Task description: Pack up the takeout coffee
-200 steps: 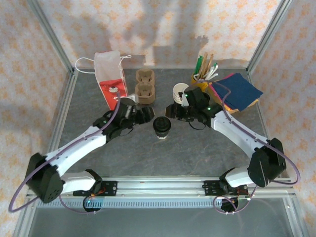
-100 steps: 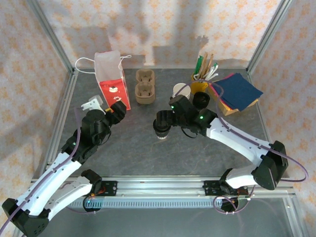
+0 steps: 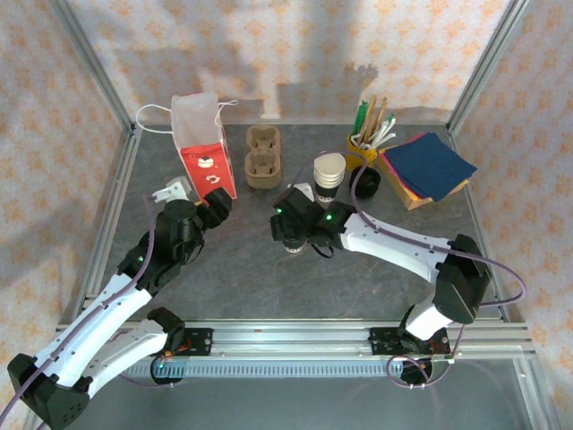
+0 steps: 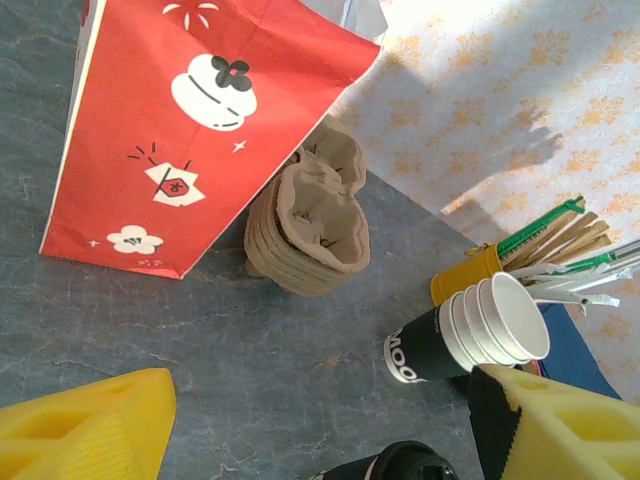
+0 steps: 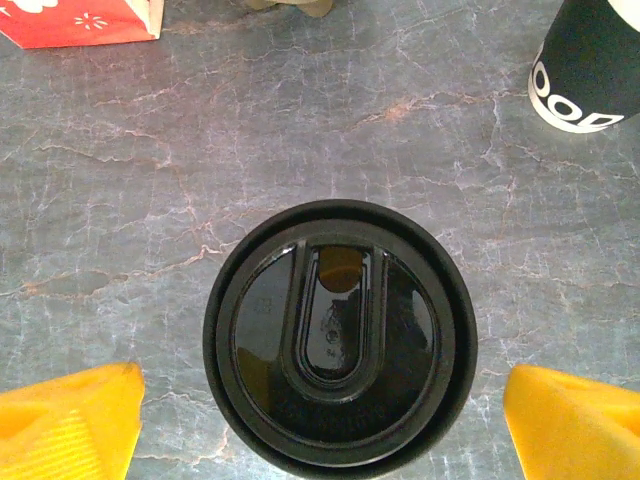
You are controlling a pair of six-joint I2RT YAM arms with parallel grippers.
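Right end effector (image 5: 322, 420) hangs over the coffee cup (image 5: 340, 335), fingers spread wide. I see the black lid centred between the yellow fingertips (image 5: 70, 420), touching neither. The cup stands upright on the grey surface (image 5: 150, 180). A stack of paper cups (image 5: 590, 70) sits ahead of it, to the right. Left end effector (image 3: 217, 204) is spread too and empty. Ahead of it stand a red bag (image 4: 190, 130) and, right of that, a cardboard carrier (image 4: 310, 225).

My left arm (image 3: 112, 300) and right arm (image 3: 398, 244) are white with black joints. Purple cables (image 3: 148, 246) run along them. I see yellow fingertips (image 5: 70, 415).
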